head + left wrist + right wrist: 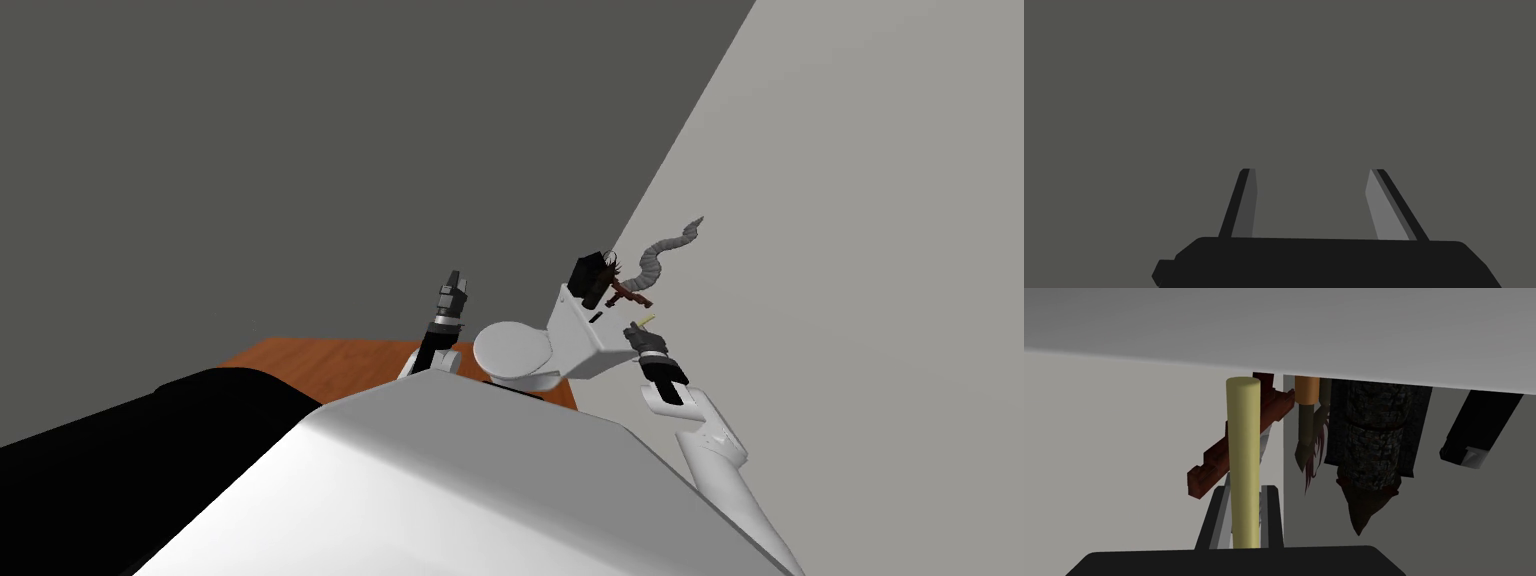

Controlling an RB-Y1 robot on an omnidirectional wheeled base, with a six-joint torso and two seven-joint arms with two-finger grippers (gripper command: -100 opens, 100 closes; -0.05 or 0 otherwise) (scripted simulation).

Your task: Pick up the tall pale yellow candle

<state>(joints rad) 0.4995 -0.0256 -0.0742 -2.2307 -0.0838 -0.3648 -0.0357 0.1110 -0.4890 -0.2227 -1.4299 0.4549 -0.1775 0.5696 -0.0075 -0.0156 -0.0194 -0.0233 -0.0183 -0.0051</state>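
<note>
Pinched between the right claw's (pixel 1246 489) fingers, the tall pale yellow candle (pixel 1243 453) rises along the claw, in front of a red-brown stepped piece (pixel 1206 470) and a dark stone-patterned tower (pixel 1374 438). From the head camera, claw and candle sit just beside the white toilet tank (pixel 580 335). Left of the toilet bowl (pixel 512 350), the left claw (pixel 1311 172) has its fingers spread, holding nothing.

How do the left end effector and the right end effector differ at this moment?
The left end effector is open, nothing between its fingers; the right end effector is shut on the pale yellow candle. The left one hangs in the air beside the toilet bowl; the right one is beside the toilet tank. Both have two thin fingers on a dark box.
</note>
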